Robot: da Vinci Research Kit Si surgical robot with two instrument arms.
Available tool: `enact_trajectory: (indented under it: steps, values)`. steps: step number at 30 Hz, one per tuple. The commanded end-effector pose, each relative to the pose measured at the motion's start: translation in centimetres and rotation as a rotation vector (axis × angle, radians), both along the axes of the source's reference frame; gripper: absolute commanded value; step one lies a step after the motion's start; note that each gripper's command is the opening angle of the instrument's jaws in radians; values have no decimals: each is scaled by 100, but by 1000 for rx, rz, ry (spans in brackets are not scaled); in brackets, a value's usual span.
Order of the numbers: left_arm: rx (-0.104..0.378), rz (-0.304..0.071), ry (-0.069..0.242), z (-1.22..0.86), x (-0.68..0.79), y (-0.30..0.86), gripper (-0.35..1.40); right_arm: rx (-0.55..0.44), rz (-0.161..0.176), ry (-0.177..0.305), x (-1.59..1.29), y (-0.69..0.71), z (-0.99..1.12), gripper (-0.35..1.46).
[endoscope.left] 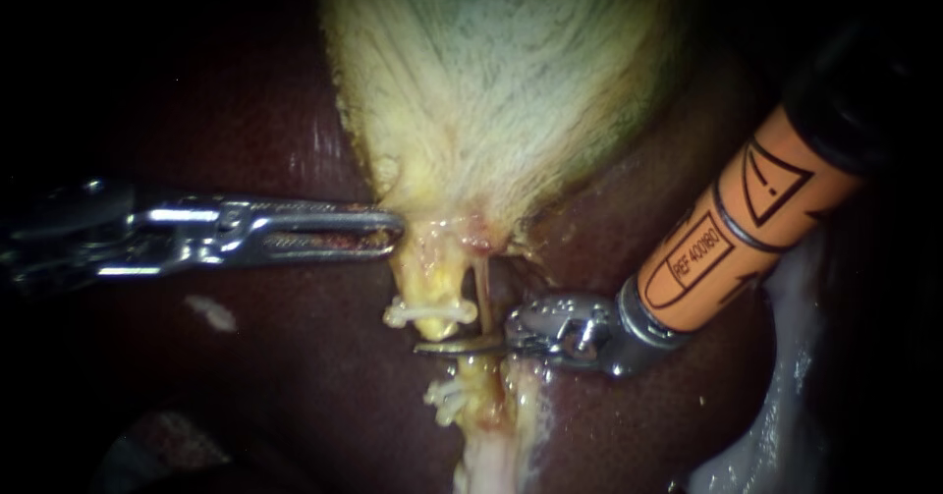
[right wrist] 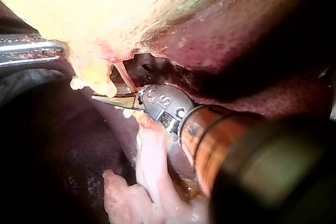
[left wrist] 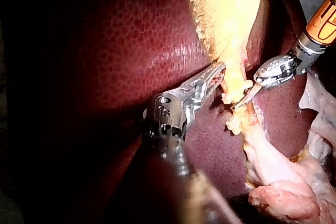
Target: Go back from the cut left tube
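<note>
The pale yellow gallbladder (endoscope.left: 491, 91) hangs over the dark liver (endoscope.left: 295, 376). Below its neck the left tube is cut. Its upper stub (endoscope.left: 429, 283) carries a white clip (endoscope.left: 430, 311), and its lower stub (endoscope.left: 476, 401) carries clips (endoscope.left: 444, 396). A thin right tube (endoscope.left: 482, 298) runs intact beside them. My left instrument (endoscope.left: 393, 231) (left wrist: 220, 72) (right wrist: 60, 51) is shut on the edge of the gallbladder's neck. My right instrument (endoscope.left: 454, 347) (left wrist: 242, 100) (right wrist: 111, 99), orange-shafted, has its thin blades shut in the gap between the two stubs.
Pale fatty tissue (endoscope.left: 786, 396) (left wrist: 294, 182) lies below and to the right of the tubes. The liver surrounds the work area on both sides. The right instrument's thick orange shaft (endoscope.left: 747, 229) crosses the upper right.
</note>
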State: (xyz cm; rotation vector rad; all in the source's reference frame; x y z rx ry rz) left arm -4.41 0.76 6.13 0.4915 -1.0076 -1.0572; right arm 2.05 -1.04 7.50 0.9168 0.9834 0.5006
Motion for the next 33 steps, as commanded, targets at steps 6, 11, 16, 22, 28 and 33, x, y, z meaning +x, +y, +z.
enact_trajectory:
  steps: [6,11,16,22,28,33]
  values:
    - [0,0,0,0,0,0,-35,48,8,-5,0,-3,1,-35]
    - [0,0,0,0,0,0,-35,50,13,5,2,-4,2,-3]
    - [0,0,0,0,0,0,-35,50,13,5,4,-6,0,32]
    - [0,0,0,0,1,0,-35,50,13,5,7,-7,-3,54]
    - [0,0,0,1,1,1,-35,45,10,8,7,-9,-5,81]
    - [0,1,0,2,2,1,-35,4,-7,32,5,-14,-12,111]
